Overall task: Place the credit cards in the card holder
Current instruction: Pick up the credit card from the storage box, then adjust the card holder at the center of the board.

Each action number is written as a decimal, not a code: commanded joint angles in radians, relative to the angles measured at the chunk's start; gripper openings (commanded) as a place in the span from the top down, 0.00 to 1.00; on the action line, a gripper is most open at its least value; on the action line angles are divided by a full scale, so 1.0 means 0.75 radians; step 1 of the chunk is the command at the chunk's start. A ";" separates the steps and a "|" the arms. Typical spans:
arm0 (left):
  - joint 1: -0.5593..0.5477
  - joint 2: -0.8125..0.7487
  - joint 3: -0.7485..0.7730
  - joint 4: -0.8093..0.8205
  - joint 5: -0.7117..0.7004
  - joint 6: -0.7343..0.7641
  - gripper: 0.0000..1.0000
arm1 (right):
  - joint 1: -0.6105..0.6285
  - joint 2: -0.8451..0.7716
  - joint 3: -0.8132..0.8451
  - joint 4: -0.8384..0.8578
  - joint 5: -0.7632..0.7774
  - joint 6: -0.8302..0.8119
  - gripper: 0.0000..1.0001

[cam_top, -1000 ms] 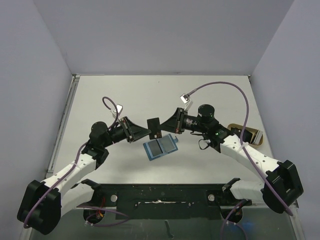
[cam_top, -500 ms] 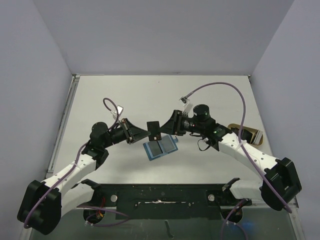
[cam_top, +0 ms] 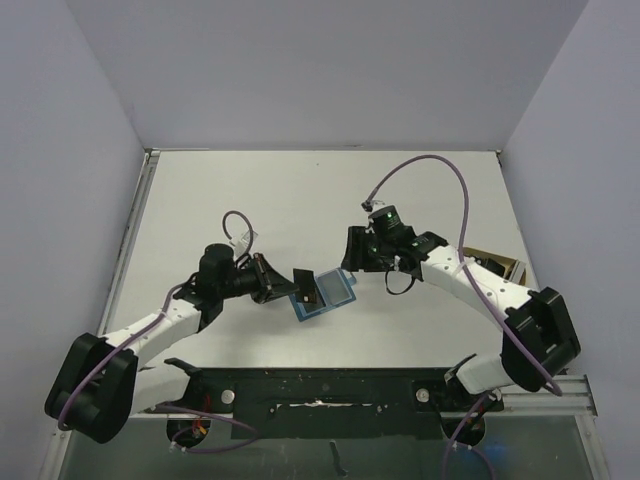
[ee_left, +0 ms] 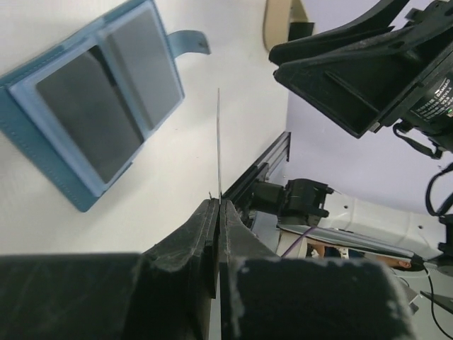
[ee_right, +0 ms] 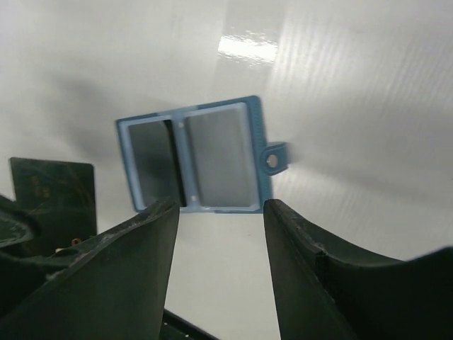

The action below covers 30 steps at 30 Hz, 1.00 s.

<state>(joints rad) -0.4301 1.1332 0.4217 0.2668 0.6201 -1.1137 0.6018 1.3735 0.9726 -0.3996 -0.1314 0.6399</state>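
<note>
Right gripper [cam_top: 352,250] released, drew back; left gripper [cam_top: 288,284] pinches card [cam_top: 305,287].

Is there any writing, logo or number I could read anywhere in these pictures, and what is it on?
Nothing reads clearly.
White print on the black right arm: too small, cut off at the edge.
Faint marks on the dark card: blurred.
Card holder: no writing visible.

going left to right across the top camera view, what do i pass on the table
left gripper pinching a dark card -> card holder, lying open -> right gripper -> tan object
</note>
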 commanded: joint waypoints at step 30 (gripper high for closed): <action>-0.005 0.198 0.180 -0.293 -0.030 0.282 1.00 | 0.023 0.475 0.131 -0.026 0.161 -0.180 0.71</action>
<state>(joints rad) -0.4358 1.2961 0.5030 0.0807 0.6125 -0.9497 0.6106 1.7321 1.0866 -0.4713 0.0063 0.4976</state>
